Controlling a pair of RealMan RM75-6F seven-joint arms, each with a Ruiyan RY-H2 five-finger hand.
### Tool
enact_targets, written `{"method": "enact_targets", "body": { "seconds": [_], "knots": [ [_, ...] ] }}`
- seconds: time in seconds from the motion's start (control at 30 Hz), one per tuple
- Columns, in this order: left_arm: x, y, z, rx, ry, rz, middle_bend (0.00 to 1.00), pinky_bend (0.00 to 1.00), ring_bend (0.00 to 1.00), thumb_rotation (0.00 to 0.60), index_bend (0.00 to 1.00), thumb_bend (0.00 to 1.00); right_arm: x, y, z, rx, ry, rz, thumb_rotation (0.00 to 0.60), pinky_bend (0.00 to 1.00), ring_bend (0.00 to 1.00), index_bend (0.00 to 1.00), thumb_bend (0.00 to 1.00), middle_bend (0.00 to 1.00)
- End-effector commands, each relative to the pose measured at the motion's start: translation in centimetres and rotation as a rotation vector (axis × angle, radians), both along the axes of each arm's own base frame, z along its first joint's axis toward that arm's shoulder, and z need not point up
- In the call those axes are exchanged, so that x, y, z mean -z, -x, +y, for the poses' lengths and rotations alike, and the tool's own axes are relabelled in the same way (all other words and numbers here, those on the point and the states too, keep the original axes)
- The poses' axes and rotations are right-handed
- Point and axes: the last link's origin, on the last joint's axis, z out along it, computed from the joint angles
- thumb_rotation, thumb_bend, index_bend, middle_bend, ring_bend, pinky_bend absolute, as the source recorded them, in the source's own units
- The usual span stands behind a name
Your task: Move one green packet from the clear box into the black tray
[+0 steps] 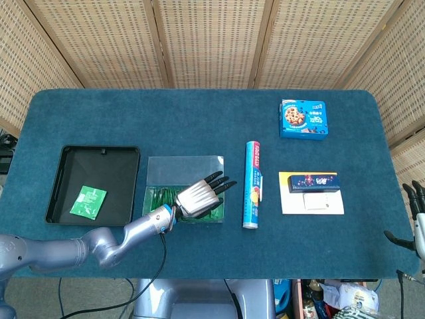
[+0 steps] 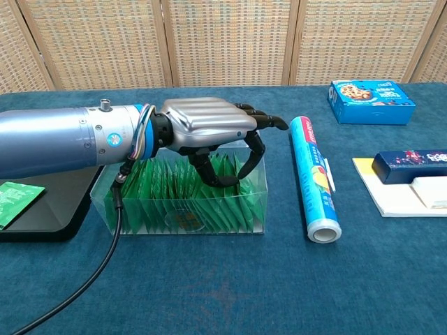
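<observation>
The clear box (image 1: 183, 169) stands at the table's front middle, packed with upright green packets (image 2: 162, 190). My left hand (image 1: 199, 195) hovers over the box's right half, palm down. In the chest view the left hand (image 2: 206, 125) has its fingers stretched forward and its thumb (image 2: 209, 174) hooked down among the packet tops, with nothing plainly held. Left of the box is the black tray (image 1: 99, 150), and a single green packet (image 1: 88, 201) lies flat inside it. My right hand (image 1: 416, 207) hangs off the table's right edge, fingers apart and empty.
A blue wrap roll (image 1: 252, 183) lies lengthwise just right of the clear box. Farther right, a dark blue box (image 1: 312, 181) rests on a white and yellow pad. A blue cookie box (image 1: 303, 119) sits at the back right.
</observation>
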Motion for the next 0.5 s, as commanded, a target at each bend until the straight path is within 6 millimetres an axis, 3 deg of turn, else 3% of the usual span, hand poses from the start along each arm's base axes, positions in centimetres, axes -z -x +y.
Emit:
{"method": "enact_targets", "body": {
  "seconds": [0.03,0.5],
  "knots": [
    [-0.02,-0.02,0.0,0.001,-0.001,-0.001,0.0,0.0,0.0,0.6,0.62,0.46,0.01,0.0,0.01,0.0,0.0,0.0,0.6,0.0,0.0,0.0,0.0,0.0],
    [-0.66,-0.3,0.18,0.001,-0.016,-0.015,0.0,0.0,0.0,0.6,0.66,0.47,-0.02,-0.04,0.02,-0.002,0.0,-0.002,0.6,0.0,0.0,0.0,0.0,0.0]
  ]
}}
